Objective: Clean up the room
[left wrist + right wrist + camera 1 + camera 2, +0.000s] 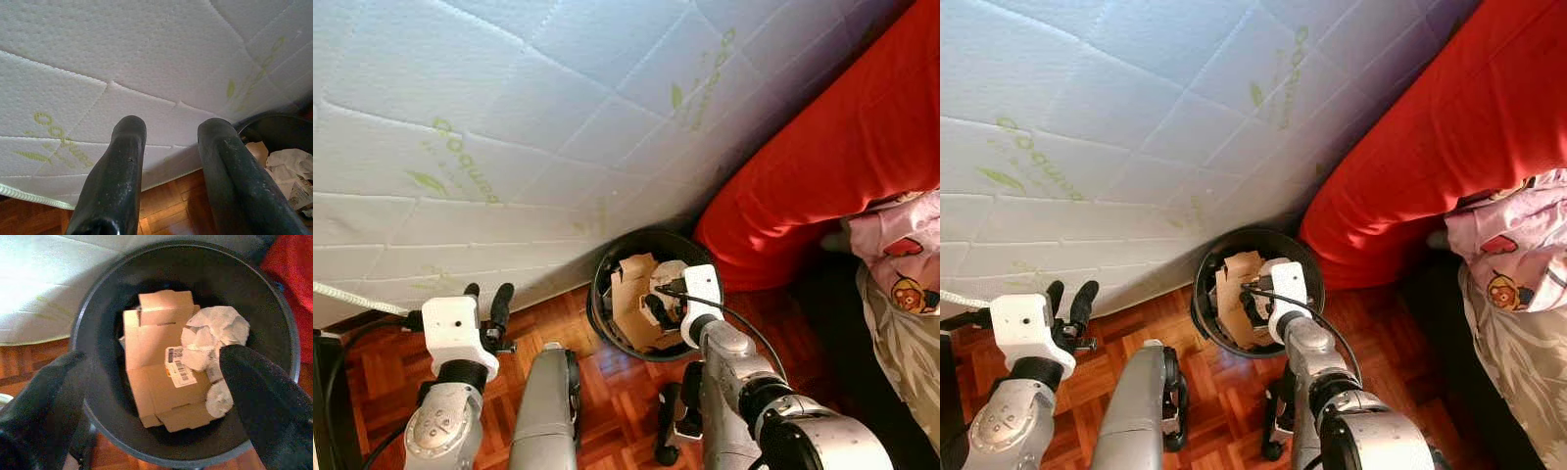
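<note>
A round black trash bin (677,245) stands on the parquet floor against the foot of a white mattress. Inside it lie a flattened cardboard box (151,367) with a barcode label and crumpled white paper (215,330). My right gripper (661,302) hangs just above the bin's mouth, open, with nothing between its fingers (254,391). My left gripper (486,294) is raised to the left of the bin, pointing at the mattress. It is open and empty, and in the left wrist view its fingers (122,166) stand well apart.
The quilted white mattress (509,117) fills the space ahead. A red cover (832,147) and pink patterned cloth (901,245) lie to the right. A dark object (325,392) stands at the left edge. Parquet floor (626,392) lies below me.
</note>
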Robot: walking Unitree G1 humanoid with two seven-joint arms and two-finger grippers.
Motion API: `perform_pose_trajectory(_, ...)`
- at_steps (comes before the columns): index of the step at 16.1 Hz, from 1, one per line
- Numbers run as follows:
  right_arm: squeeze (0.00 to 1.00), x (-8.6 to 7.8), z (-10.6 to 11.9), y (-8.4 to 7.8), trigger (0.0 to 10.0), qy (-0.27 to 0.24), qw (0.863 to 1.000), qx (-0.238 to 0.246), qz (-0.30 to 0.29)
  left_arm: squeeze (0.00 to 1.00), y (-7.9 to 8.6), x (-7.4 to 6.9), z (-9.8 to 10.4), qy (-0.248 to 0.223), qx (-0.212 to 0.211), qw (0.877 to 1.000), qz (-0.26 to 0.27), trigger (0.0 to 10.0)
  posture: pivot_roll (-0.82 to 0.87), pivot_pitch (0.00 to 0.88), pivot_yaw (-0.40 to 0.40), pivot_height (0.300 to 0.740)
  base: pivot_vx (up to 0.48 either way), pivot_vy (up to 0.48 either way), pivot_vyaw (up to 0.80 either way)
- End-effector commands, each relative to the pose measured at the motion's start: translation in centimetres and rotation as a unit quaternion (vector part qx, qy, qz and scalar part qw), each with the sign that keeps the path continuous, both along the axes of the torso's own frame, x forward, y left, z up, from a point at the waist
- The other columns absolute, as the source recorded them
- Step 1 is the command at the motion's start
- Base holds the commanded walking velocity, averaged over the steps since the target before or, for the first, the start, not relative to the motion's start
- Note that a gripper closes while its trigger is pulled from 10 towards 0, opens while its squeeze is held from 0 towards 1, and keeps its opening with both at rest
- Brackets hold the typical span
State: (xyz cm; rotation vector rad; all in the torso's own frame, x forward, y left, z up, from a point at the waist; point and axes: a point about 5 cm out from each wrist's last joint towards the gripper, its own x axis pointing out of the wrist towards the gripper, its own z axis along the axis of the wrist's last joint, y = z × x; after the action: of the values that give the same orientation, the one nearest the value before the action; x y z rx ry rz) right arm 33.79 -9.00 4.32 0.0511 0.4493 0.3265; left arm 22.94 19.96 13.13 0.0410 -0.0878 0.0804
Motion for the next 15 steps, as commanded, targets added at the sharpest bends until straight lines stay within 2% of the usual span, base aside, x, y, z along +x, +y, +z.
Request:
perform_pose_trajectory(1, 1.0, -0.7, -0.8, 0.4, 10.0, 0.013, 1.0, 0.004, 0.016, 0.0, 0.1, -0.4, -0.9, 0.019, -0.008, 1.0, 0.007, 10.0, 0.34, 0.488, -0.069, 0.633, 0.0, 0.0, 0.0)
perform_pose_trajectory(2, 0.0, -0.6, -0.6, 0.4, 10.0, 0.001, 1.0, -0.008, 0.026, 0.0, 0.2, -0.4, -1.2, 0.022, -0.009, 1.0, 0.009, 10.0, 0.33, 0.48, -0.072, 0.633, 0.0, 0.0, 0.0)
perform_pose_trajectory(3, 0.0, -0.6, -0.6, 0.4, 10.0, -0.002, 1.0, -0.011, 0.025, 0.0, 0.2, -0.4, -1.3, 0.024, -0.009, 1.0, 0.01, 10.0, 0.33, 0.48, -0.072, 0.633, 0.0, 0.0, 0.0)
perform_pose_trajectory(4, 0.0, -0.2, -0.1, -1.0, 10.0, -0.028, 0.999, 0.012, -0.018, 0.0, 0.3, -0.1, -1.6, 0.026, -0.012, 0.999, 0.014, 10.0, 0.32, 0.462, -0.081, 0.633, 0.0, 0.0, 0.0)
perform_pose_trajectory(5, 0.0, -0.1, 0.0, -1.6, 10.0, -0.036, 0.999, 0.012, -0.031, 0.0, 0.4, 0.0, -1.8, 0.028, -0.013, 0.999, 0.015, 10.0, 0.31, 0.456, -0.082, 0.633, 0.0, 0.0, 0.0)
perform_pose_trajectory(6, 0.0, 0.0, 0.2, -2.8, 10.0, -0.048, 0.997, 0.026, -0.06, 0.0, 0.6, 0.2, -2.1, 0.031, -0.014, 0.999, 0.017, 10.0, 0.3, 0.446, -0.086, 0.643, 0.0, 0.0, 0.0)
perform_pose_trajectory(7, 0.0, -0.2, 0.0, -4.8, 10.0, -0.059, 0.993, 0.035, -0.094, 0.0, 0.7, 0.6, -2.5, 0.034, -0.021, 0.999, 0.02, 10.0, 0.28, 0.424, -0.091, 0.658, 0.0, 0.0, 0.0)
perform_pose_trajectory(8, 0.0, -0.5, -0.3, -5.7, 10.0, -0.061, 0.992, 0.03, -0.106, 0.0, 0.7, 0.9, -2.7, 0.034, -0.028, 0.999, 0.02, 10.0, 0.27, 0.406, -0.091, 0.668, 0.0, 0.0, 0.0)
perform_pose_trajectory(11, 0.0, -2.8, -2.4, -9.2, 10.0, -0.041, 0.986, 0.019, -0.159, 0.0, 1.6, 2.2, -3.2, 0.038, -0.038, 0.998, 0.025, 10.0, 0.26, 0.345, -0.088, 0.708, 0.0, 0.0, 0.0)
perform_pose_trajectory(12, 0.0, -3.1, -2.8, -9.5, 10.0, -0.037, 0.986, 0.016, -0.164, 0.0, 1.9, 2.4, -3.5, 0.046, -0.033, 0.998, 0.027, 10.0, 0.25, 0.326, -0.083, 0.718, 0.0, 0.0, 0.0)
perform_pose_trajectory(13, 0.0, -3.8, -3.4, -10.1, 10.0, -0.028, 0.984, 0.013, -0.177, 0.0, 2.6, 2.7, -4.6, 0.065, -0.024, 0.997, 0.034, 10.0, 0.25, 0.298, -0.079, 0.733, 0.0, 0.0, 0.0)
perform_pose_trajectory(14, 0.0, -4.5, -3.9, -10.5, 10.0, -0.021, 0.983, 0.008, -0.182, 0.0, 3.1, 2.6, -5.7, 0.084, -0.04, 0.995, 0.039, 10.0, 0.24, 0.276, -0.075, 0.74, 0.0, 0.0, 0.0)
perform_pose_trajectory(15, 0.0, -5.3, -4.6, -11.0, 10.0, -0.012, 0.981, 0.005, -0.191, 0.0, 3.6, 2.2, -7.5, 0.117, -0.032, 0.992, 0.044, 10.0, 0.23, 0.249, -0.07, 0.74, 0.0, 0.0, 0.0)
